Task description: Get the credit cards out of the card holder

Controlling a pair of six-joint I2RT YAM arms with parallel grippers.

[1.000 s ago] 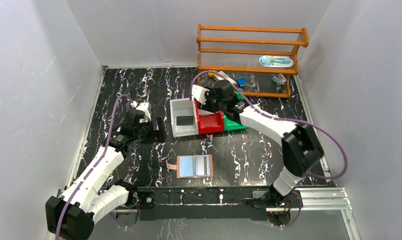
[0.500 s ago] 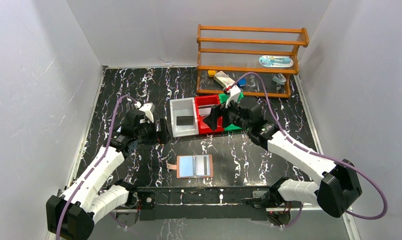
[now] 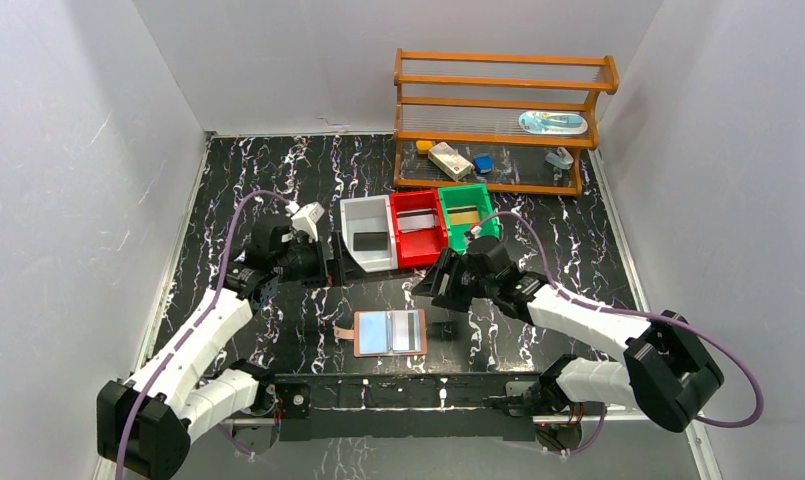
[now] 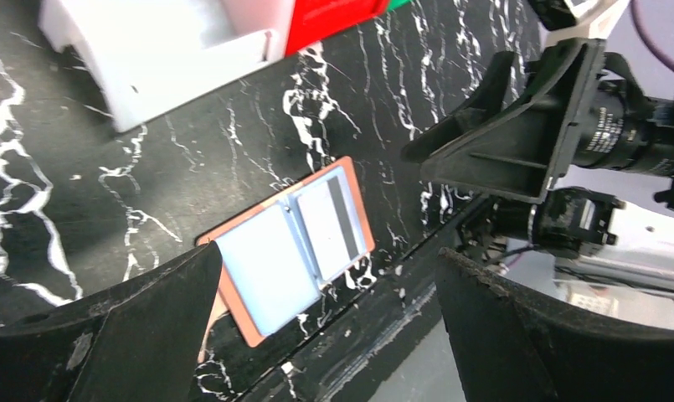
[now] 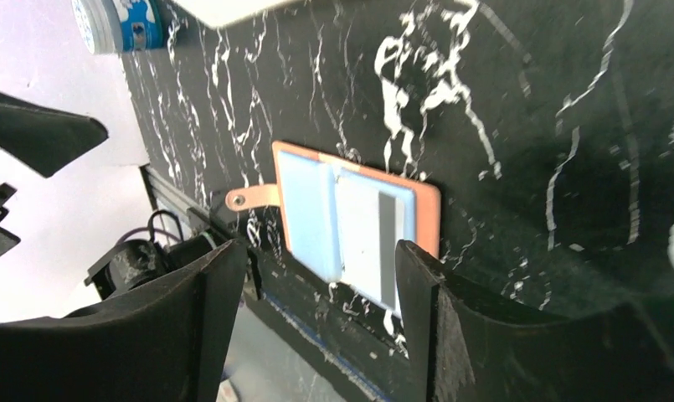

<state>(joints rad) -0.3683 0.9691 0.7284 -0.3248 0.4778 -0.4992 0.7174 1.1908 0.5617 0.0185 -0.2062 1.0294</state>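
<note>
Here's the tan-brown leather card holder (image 3: 389,333), lying open and flat on the bench near its front edge, blue lining up and strap tab sticking out to the left. One pale credit card with a dark stripe (image 3: 408,331) sits in the right-hand pocket. The left pocket shows only blue, so by my reading it's empty.

Further back, three small plastic bins stand in a row. The white bin (image 3: 350,232) holds a dark flat piece, the red bin (image 3: 421,256) a pale one, the green bin (image 3: 446,222) a tan one. I'd judge those are cards, sorted out. So most of the job looks done, with that striped card left to pull.

The right gripper (image 3: 438,288) hovers just right of the holder, jaws spread wide and empty, touching nothing. The left gripper (image 3: 323,262) hangs near the white bin, jaws apart too, nothing in them.

The bench (image 3: 278,180) is black with white marble veining, flat and glossy. Plain white walls close it in on three sides. An orange wooden rack (image 3: 498,85) stands at the back right with a few small items on its shelves.
</note>
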